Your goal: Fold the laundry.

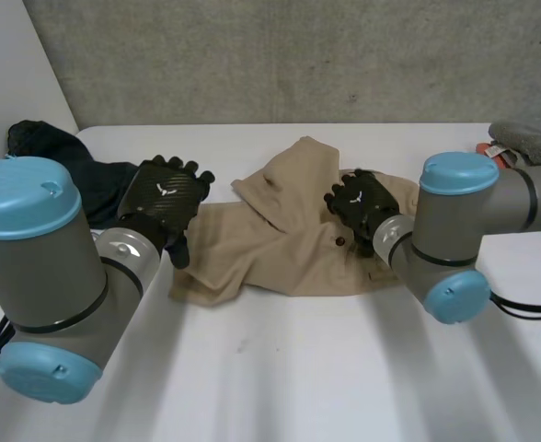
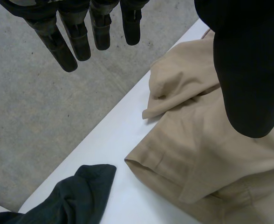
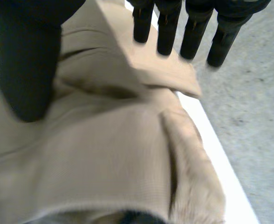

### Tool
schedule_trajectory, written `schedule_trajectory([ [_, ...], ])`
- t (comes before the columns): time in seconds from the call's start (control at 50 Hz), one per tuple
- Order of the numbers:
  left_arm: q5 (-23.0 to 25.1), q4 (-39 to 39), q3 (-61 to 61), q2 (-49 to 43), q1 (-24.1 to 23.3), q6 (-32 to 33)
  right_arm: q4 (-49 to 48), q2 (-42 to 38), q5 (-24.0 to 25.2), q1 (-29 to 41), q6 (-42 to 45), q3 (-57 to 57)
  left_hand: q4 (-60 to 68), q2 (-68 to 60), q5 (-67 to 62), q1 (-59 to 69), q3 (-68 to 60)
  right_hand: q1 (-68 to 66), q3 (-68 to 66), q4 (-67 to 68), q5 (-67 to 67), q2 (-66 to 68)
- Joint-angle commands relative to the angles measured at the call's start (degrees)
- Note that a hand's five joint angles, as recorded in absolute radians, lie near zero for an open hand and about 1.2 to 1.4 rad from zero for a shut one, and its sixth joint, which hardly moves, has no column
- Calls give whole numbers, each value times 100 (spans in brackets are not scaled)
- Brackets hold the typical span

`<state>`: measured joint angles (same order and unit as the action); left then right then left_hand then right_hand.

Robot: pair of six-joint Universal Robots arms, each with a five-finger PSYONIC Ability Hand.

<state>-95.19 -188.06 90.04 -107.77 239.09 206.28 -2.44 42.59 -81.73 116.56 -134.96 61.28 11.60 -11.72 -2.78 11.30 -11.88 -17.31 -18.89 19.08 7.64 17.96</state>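
1. The head camera sits high, between and behind the two arms. It looks down and forward across the white table (image 1: 280,368) to the grey wall, far enough back to take in the whole tan garment (image 1: 280,249).
2. The left wrist camera looks along the left hand (image 2: 246,70) from close above the garment's edge beside the dark cloth (image 2: 76,196), out past the table's rim to grey concrete.
3. The right wrist camera looks along the right hand (image 3: 195,32), nearer still, over a fold of the garment by the table's rim.
4. All three views share the garment and the table. The head and left wrist views also share the dark cloth.
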Motion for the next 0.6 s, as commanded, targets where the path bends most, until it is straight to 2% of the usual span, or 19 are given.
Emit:
schedule_trajectory([
  [0.02,-52,24,-250,-147,-65,0,-591,20,-308,7,67,-371,-160,172,278,-130,188,731,889,-908,-764,-796],
  [0.08,-78,33,-241,-130,-65,-26,-609,661,-167,-10,-337,-12,-160,172,278,-130,188,731,889,-908,-764,-796],
  [0.14,-69,59,-206,-147,-38,-26,-66,1347,-150,-124,-724,410,-160,172,278,-130,188,731,889,-908,-764,-796],
  [0.3,36,331,-39,-174,58,-8,2052,2218,105,-643,-1340,1035,-160,172,278,-130,188,731,889,-908,-764,-796],
  [0.32,62,366,-21,-191,67,-8,2228,2271,149,-686,-1349,1096,-160,172,278,-130,188,482,640,-658,-514,-547],
  [0.34,106,428,-4,-226,85,9,2517,2367,262,-783,-1349,1236,-160,172,278,-130,188,-304,-146,128,272,239],
  [0.4,159,498,5,-314,111,27,2879,2534,517,-976,-1279,1578,-160,172,278,-130,188,-1033,-875,856,1000,968],
  [0.5,212,736,-39,-595,208,88,2925,2746,781,-1091,-1094,2265,634,-622,-516,664,-606,-2245,-2088,2069,2213,2180],
  [0.6,238,815,-232,-973,199,141,2029,2790,975,-1056,-1103,2827,1139,-1126,-1020,1169,-1110,-2230,-2072,2053,2197,2165],
])
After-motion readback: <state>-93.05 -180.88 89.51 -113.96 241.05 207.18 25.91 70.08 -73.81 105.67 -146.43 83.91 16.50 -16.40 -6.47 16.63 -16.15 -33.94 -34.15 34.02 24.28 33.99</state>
